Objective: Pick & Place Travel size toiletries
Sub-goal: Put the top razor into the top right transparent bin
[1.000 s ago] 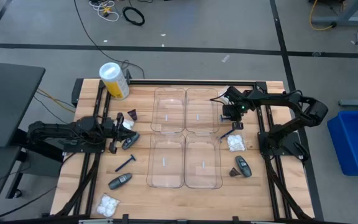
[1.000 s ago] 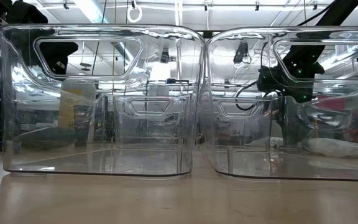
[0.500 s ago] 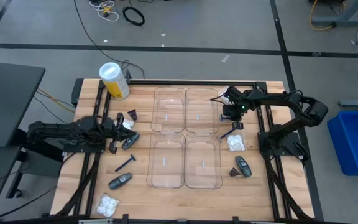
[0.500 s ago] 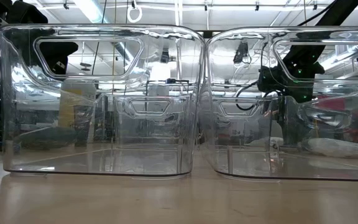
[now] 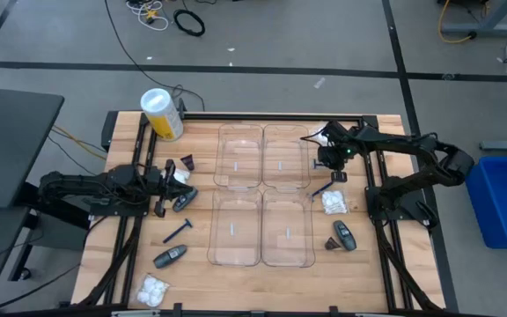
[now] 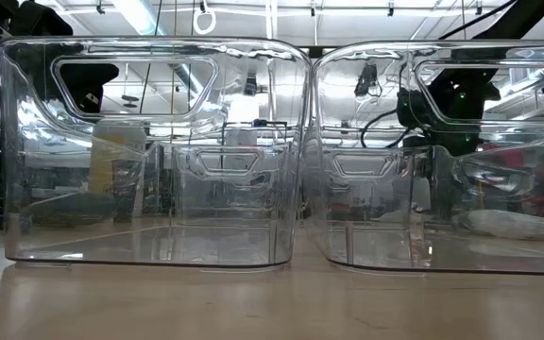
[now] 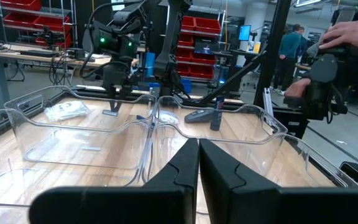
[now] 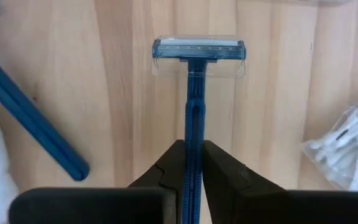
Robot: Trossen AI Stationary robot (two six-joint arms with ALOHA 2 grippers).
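Blue razor [image 8: 197, 93] in right gripper [image 8: 191, 163], packet [image 8: 347, 146] beside

No text, label, brand, number or sign can be read in any view: nothing legible shows on the desk, on the things lying on it, or in the room behind.

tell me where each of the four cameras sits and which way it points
High view: overhead, looking straight down on the table; both arms show, left gripper and right gripper.
Low view: at table-top height, looking level through the clear trays; the right arm shows behind them.
Left wrist view: on the left arm, facing across the trays; its own shut fingers show.
Right wrist view: on the right arm, looking down at the wood; its fingers clamp a blue razor.
Shared: high and left wrist views both show the right arm.
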